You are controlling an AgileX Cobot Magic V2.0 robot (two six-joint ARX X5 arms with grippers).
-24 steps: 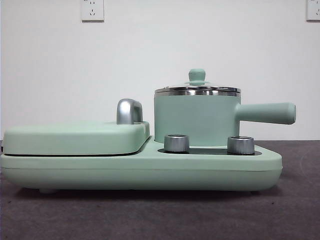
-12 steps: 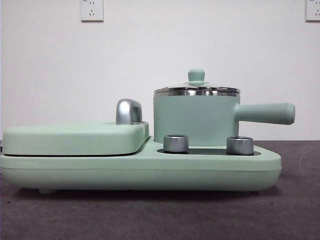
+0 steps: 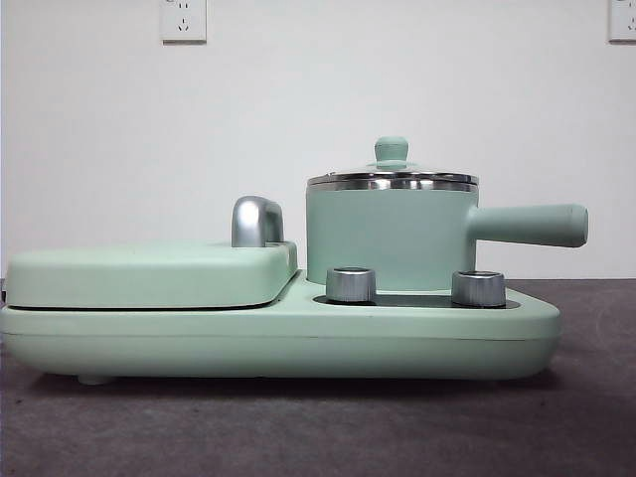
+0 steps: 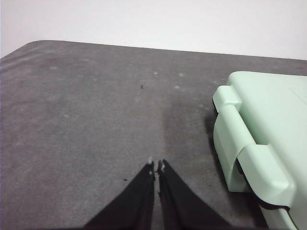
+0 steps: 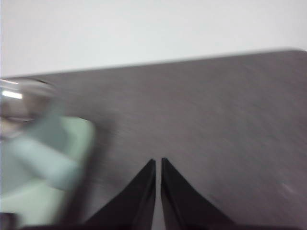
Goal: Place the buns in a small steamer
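Note:
The small steamer (image 3: pixel 391 237) is a mint-green pot with a steel rim, a straight side handle (image 3: pixel 529 225) and a glass lid with a green knob (image 3: pixel 391 151). It stands on the right half of a mint-green cooker base (image 3: pixel 278 338), lid on. In the blurred right wrist view the steamer (image 5: pixel 29 129) shows at the edge. The buns are out of view. My left gripper (image 4: pixel 157 166) is shut and empty above bare grey table, beside the cooker's end (image 4: pixel 259 139). Over the table, apart from the steamer, my right gripper (image 5: pixel 158 162) is shut with nothing in it.
A flat closed griddle section (image 3: pixel 149 273) with a chrome handle (image 3: pixel 256 221) fills the cooker's left half. Two steel knobs (image 3: pixel 351 284) sit in front of the pot. Grey table (image 4: pixel 86 110) stretches around the cooker, with a white wall behind.
The front view holds steady apart from a slight camera shake. Motion blur in the right wrist view points to the right arm moving.

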